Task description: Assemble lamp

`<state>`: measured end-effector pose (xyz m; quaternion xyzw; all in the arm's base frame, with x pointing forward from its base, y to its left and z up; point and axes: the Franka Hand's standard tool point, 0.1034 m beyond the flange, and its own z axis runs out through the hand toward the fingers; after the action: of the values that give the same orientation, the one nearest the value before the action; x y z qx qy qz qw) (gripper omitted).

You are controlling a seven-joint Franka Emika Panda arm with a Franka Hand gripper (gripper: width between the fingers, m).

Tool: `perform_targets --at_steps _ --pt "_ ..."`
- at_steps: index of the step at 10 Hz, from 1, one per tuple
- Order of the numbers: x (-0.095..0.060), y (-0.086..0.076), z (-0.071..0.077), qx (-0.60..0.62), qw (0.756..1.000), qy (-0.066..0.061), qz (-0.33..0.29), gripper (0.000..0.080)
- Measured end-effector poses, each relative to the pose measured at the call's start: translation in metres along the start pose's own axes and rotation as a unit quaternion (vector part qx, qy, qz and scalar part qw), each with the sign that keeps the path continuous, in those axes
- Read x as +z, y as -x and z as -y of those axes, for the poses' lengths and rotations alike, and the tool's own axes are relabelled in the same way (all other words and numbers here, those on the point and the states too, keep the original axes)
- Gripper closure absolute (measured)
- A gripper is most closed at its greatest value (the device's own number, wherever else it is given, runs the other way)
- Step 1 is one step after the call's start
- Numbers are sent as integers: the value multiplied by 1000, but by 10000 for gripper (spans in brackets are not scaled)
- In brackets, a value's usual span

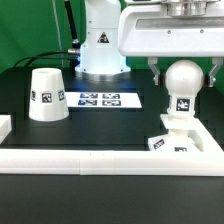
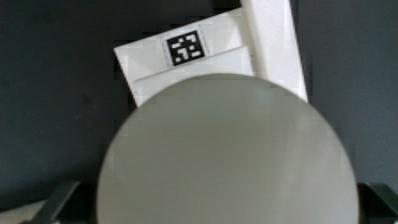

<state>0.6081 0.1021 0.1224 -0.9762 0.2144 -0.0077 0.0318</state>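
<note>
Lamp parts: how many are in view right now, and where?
3. The shade stands on the table at the exterior view's left; the bulb sits between the gripper fingers at the right; the base lies just under it. None seems hidden.

The arm stands upright at the rear. The gripper hangs at the exterior view's right and points straight down. Its fingers are vertical, clamping the bulb from both sides.
</note>
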Motion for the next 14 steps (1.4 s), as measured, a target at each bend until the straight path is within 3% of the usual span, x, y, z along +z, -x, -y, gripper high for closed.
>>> perform_targets --at_steps 7,9,10,14 --pt "2 -2 -3 251 968 -11 13 222" --pt "2 -1 -1 252 968 -13 15 221" --pt "2 -1 -1 250 968 -13 15 116" --pt "2 0 -1 98 995 -13 14 101"
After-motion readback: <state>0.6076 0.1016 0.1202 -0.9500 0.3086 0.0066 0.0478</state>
